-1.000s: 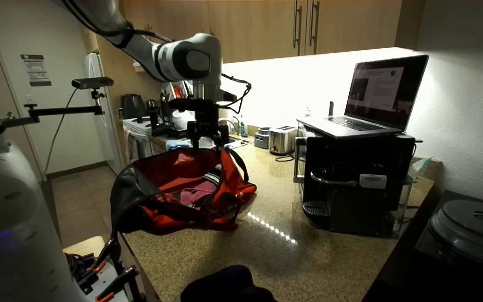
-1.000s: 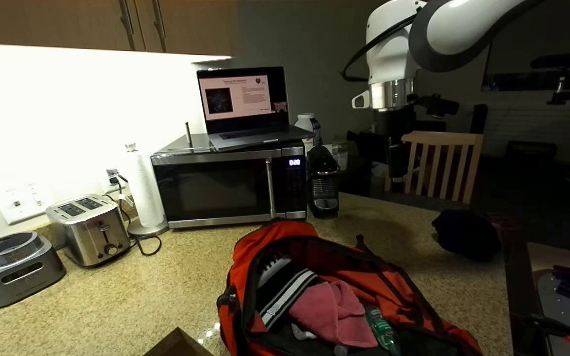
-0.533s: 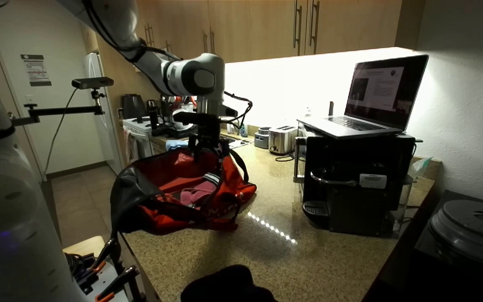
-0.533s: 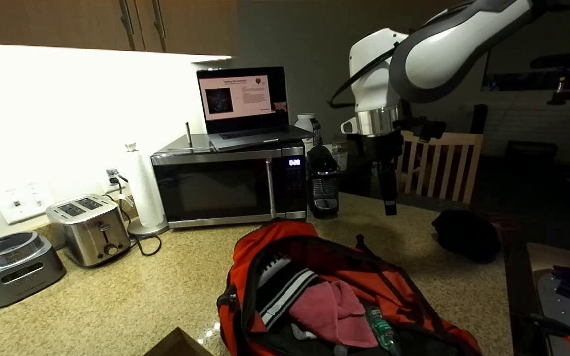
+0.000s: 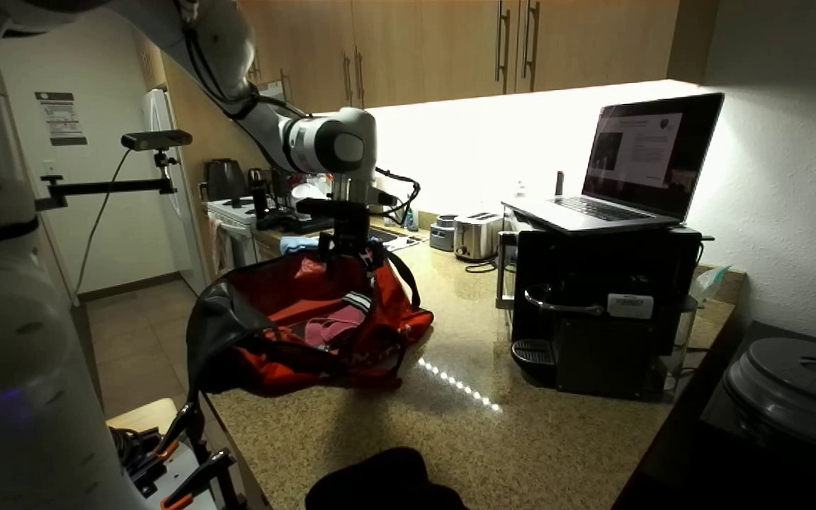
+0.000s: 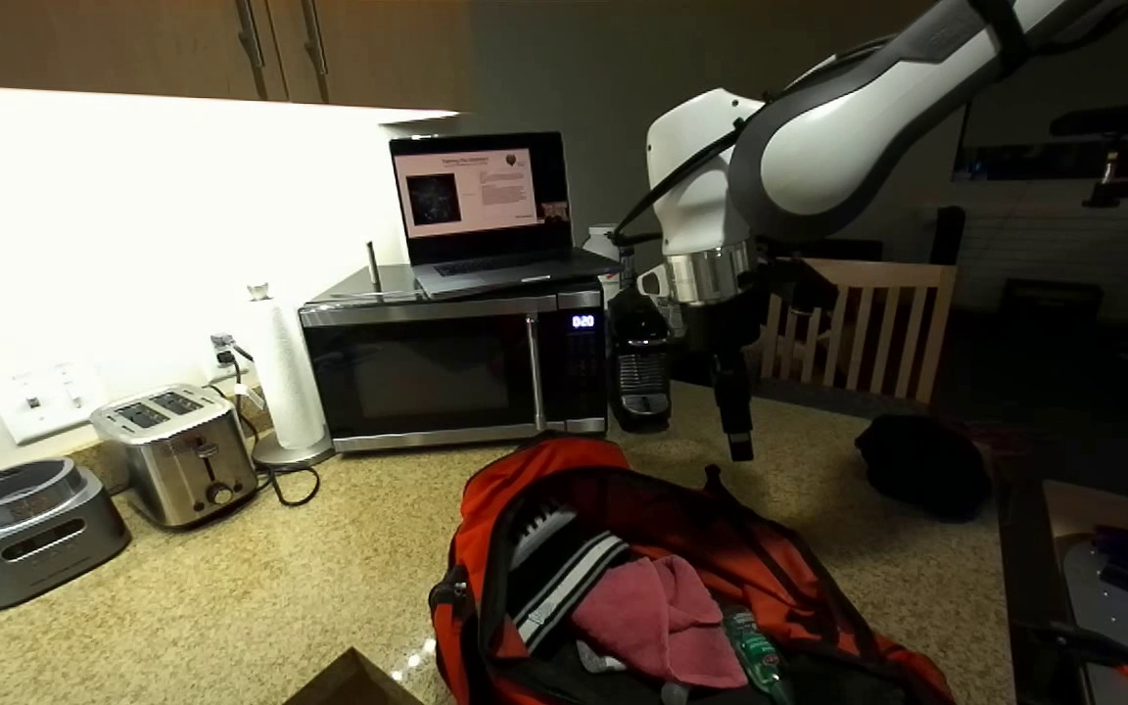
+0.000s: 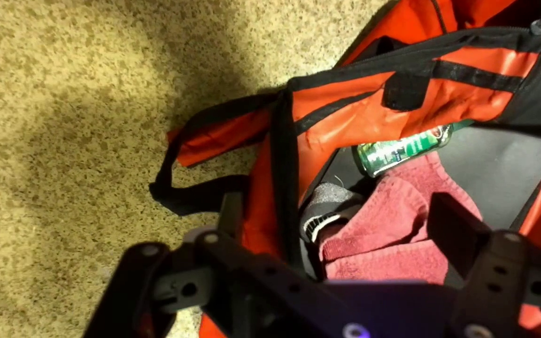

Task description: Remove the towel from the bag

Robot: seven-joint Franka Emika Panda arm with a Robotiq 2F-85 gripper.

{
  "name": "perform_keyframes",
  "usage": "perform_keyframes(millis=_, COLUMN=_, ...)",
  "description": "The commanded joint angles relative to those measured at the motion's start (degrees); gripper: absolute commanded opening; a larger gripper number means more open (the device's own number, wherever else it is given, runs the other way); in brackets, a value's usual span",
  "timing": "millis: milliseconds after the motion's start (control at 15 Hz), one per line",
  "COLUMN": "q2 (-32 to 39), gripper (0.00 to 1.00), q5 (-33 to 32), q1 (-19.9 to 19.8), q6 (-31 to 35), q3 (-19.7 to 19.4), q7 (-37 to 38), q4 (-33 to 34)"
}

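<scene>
The pink towel [image 7: 388, 220] lies folded inside the open red and black bag [image 7: 331, 136]. In both exterior views the towel [image 5: 333, 326] [image 6: 657, 617] sits in the bag [image 5: 411, 319] [image 6: 535, 470] on the counter. My gripper [image 7: 338, 216] is open and empty. In the wrist view the right finger overlaps the towel and the left finger overlaps the bag's edge. In the exterior views the gripper [image 5: 351, 262] [image 6: 735, 446] hangs above the bag, apart from the towel. A green bottle [image 7: 404, 148] and a grey and black striped cloth [image 7: 329, 206] lie beside the towel.
A laptop [image 6: 486, 215] stands on the microwave [image 6: 446, 372], with a coffee machine [image 6: 640, 372] beside it. A paper towel roll [image 6: 290, 382] and a toaster [image 6: 177, 455] stand along the wall. A black cloth-like object [image 6: 921, 465] lies on the counter [image 6: 329, 548].
The arm has come down, and my gripper is lower and closer to the bag. In an exterior view it has also shifted left. The bag and towel have not moved.
</scene>
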Motion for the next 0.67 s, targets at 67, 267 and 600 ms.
perform_keyframes(millis=67, q2=4.3, gripper=1.00, q5=-0.9, q1=1.4, q6=0.6, q3=1.3, q7=1.5, q4=2.9)
perform_keyframes(millis=267, q2=4.0, gripper=1.00, q5=0.0, q1=1.3, q6=-0.3, q3=1.4, q7=0.2, q4=2.7)
perform_keyframes(millis=600, q2=4.1, gripper=1.00, q5=0.0, q1=1.4, q6=-0.4, q3=1.5, q7=0.2, q4=2.8)
